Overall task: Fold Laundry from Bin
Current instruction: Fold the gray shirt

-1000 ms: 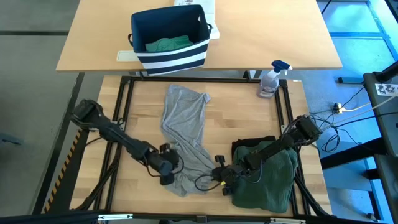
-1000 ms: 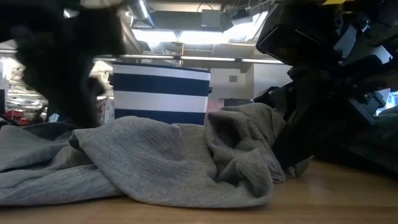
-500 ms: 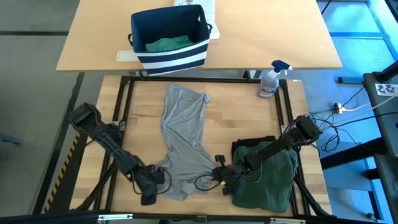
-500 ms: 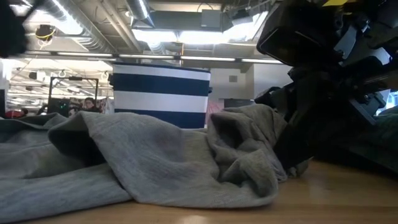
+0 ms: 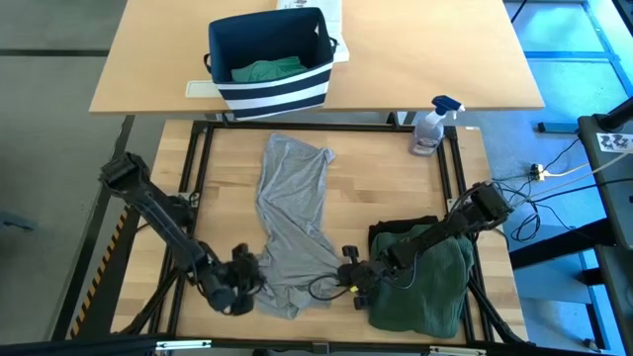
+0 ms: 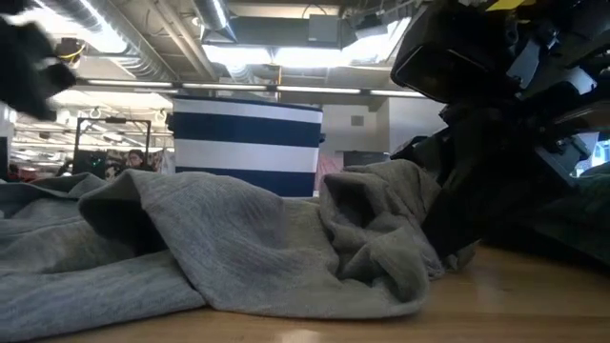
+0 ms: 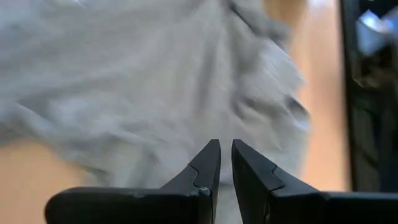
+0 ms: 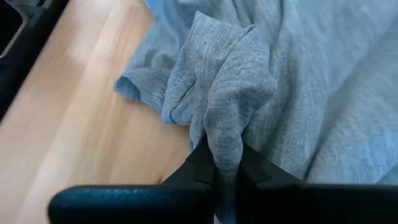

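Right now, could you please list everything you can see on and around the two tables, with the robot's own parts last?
Grey shirt: one, light grey, spread down the middle of the near table.
Green garment: one, dark green, heaped at the near right corner, over something black.
Bin: one, navy with white stripes, on the far table, teal-green cloth inside.
Spray bottle: one, clear with blue trigger, far right edge of the near table.
Left end effector: fingers nearly shut, at the shirt's near left edge.
Right end effector: shut on a fold of the grey shirt.
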`<state>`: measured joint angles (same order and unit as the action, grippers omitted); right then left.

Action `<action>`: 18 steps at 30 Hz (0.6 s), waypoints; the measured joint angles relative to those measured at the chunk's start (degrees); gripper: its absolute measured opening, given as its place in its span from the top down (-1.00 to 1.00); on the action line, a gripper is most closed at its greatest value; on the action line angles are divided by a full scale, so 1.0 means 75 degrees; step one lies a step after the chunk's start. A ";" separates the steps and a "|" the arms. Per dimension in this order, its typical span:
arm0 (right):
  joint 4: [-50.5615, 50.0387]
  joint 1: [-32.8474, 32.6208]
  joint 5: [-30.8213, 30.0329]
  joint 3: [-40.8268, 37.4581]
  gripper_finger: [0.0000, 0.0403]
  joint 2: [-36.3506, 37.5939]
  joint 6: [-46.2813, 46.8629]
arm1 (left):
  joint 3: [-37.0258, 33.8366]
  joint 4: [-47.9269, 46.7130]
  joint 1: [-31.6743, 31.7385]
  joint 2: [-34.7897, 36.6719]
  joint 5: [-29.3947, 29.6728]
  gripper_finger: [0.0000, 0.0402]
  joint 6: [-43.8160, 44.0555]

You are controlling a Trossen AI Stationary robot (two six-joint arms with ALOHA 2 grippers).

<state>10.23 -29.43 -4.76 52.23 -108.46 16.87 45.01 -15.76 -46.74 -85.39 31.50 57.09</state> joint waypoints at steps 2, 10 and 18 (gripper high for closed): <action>-0.0076 -0.0006 0.0233 -0.0010 0.89 0.0118 0.0082 | 0.0001 -0.0115 0.0279 0.0047 0.0249 0.82 -0.0126; -0.0029 -0.0278 0.1142 -0.0012 0.54 0.0739 0.0443 | 0.0001 -0.0141 0.1210 -0.0454 -0.1038 0.82 -0.0494; -0.0043 -0.0445 0.1733 -0.0010 -0.21 0.0886 0.0913 | 0.0001 -0.0290 0.0812 -0.0892 -0.2384 0.82 -0.0086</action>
<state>9.90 -32.77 8.24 52.16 -101.82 23.71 45.01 -17.93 -40.65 -92.08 13.62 56.45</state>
